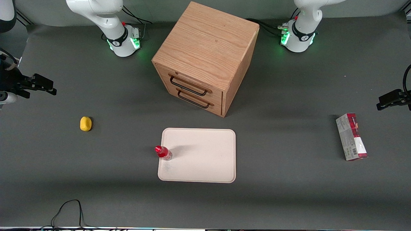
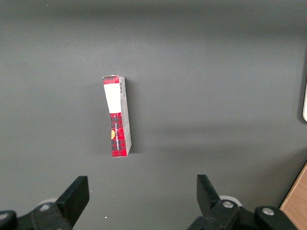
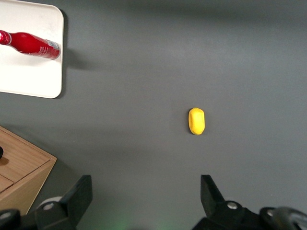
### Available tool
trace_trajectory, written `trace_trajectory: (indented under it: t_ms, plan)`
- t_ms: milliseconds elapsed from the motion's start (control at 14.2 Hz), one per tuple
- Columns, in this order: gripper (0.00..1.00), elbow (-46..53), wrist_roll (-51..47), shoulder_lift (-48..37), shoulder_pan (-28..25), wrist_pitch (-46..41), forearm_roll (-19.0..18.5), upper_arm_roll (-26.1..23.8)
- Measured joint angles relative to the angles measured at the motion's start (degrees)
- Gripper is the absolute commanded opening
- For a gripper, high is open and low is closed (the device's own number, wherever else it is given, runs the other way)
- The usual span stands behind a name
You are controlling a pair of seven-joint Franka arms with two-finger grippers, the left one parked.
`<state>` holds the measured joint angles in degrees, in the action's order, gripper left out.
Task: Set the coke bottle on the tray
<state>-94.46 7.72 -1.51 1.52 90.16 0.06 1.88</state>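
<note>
Coke bottle [image 1: 163, 153] stands upright on the tray [image 1: 205, 160] edge; our gripper [image 1: 40, 84] hangs wide open, well off toward the lemon [image 1: 85, 124]. Placement looks finished; we need only park.

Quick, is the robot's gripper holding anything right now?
Gripper: open, holding nothing, up above the table near the yellow object; the coke bottle stands on the tray.

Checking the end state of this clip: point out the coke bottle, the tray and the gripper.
coke bottle [image 1: 164, 153], front view, on its red body.
tray [image 1: 205, 154], front view, on its bare middle.
gripper [image 3: 146, 196], right wrist view, midway between its open fingertips, above the table near the yellow object.
</note>
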Motion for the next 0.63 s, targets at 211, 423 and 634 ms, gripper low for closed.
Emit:
trace_trajectory:
  t_ms: [211, 423, 634]
  plan:
    - [1.00, 0.76, 0.00, 0.16, 0.00, -0.08, 0.00, 0.00]
    - [1.00, 0.88, 0.00, 0.17, 0.00, -0.13, -0.04, 0.03]
    - [1.00, 0.88, 0.00, 0.22, 0.11, -0.17, -0.10, 0.17]
